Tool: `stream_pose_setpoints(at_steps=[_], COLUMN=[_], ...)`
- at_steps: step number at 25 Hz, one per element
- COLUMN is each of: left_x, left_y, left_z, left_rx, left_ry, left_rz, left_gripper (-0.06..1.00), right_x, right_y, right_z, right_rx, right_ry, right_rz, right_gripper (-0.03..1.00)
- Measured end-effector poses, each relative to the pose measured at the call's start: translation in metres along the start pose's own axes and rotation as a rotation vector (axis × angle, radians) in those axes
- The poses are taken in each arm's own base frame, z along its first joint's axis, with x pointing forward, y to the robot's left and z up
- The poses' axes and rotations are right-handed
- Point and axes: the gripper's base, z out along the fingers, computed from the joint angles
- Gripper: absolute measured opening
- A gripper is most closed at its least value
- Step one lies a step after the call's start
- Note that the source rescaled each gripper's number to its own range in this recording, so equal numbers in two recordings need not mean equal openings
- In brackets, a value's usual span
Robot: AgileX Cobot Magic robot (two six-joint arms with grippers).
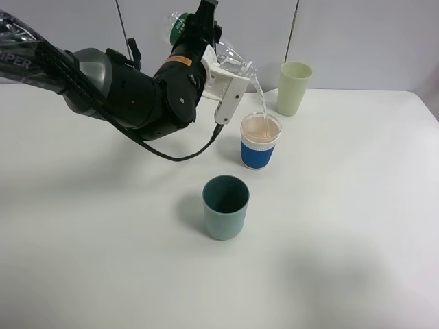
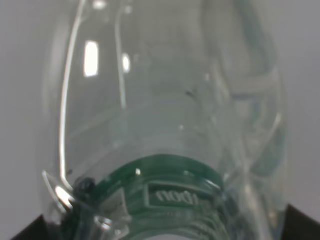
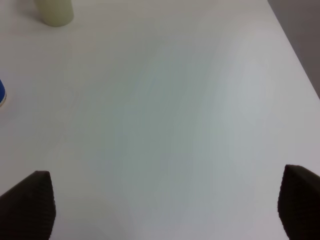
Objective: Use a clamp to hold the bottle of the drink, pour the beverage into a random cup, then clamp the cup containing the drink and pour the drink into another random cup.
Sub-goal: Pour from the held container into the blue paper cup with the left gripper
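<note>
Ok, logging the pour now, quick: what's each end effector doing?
Left end effector: closed on the bottle, pouring into the blue-sleeved cup.
Right end effector: open, holding nothing.

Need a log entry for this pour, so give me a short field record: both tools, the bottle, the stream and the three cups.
left tool: shut on the bottle, raised above the table
bottle: tipped, mouth towards the blue-sleeved cup
stream: clear liquid falling into the blue-sleeved cup
blue-sleeved cup: upright, taking the liquid
teal cup: upright, apart from the others, looks empty
pale green cup: upright at the back, untouched
right tool: open over the table, holding nothing
</note>
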Motion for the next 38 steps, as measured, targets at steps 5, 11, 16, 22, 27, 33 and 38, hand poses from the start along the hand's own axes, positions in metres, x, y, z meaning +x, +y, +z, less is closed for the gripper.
stream_pose_setpoints(at_steps=[5, 11, 16, 22, 27, 33, 38], left_x=[0.001, 0.001, 0.001, 0.0, -0.003, -0.006, -0.008], left_y=[0.002, 0.003, 0.005, 0.007, 0.01, 0.014, 0.017], left_z=[0.0, 0.0, 0.0, 0.0, -0.001, -0.001, -0.002], left_rx=[-0.021, -0.028, -0.051, -0.083, -0.113, -0.161, -0.197], left_ry=[0.008, 0.009, 0.012, 0.001, -0.022, -0.053, -0.076], left_rz=[0.017, 0.048, 0.066, 0.087, 0.111, 0.145, 0.169], left_gripper=[0.02, 0.02, 0.02, 0.02, 0.02, 0.02, 0.02], right_x=[0.0, 0.0, 0.0, 0.0, 0.0, 0.0, 0.0], right_y=[0.0, 0.0, 0.0, 0.0, 0.0, 0.0, 0.0], right_z=[0.0, 0.0, 0.0, 0.0, 0.0, 0.0, 0.0], right_rx=[0.0, 0.0, 0.0, 0.0, 0.0, 0.0, 0.0], right_ry=[0.0, 0.0, 0.0, 0.0, 0.0, 0.0, 0.0], right_rz=[0.0, 0.0, 0.0, 0.0, 0.0, 0.0, 0.0], right_gripper=[0.7, 0.7, 0.7, 0.7, 0.7, 0.7, 0.7])
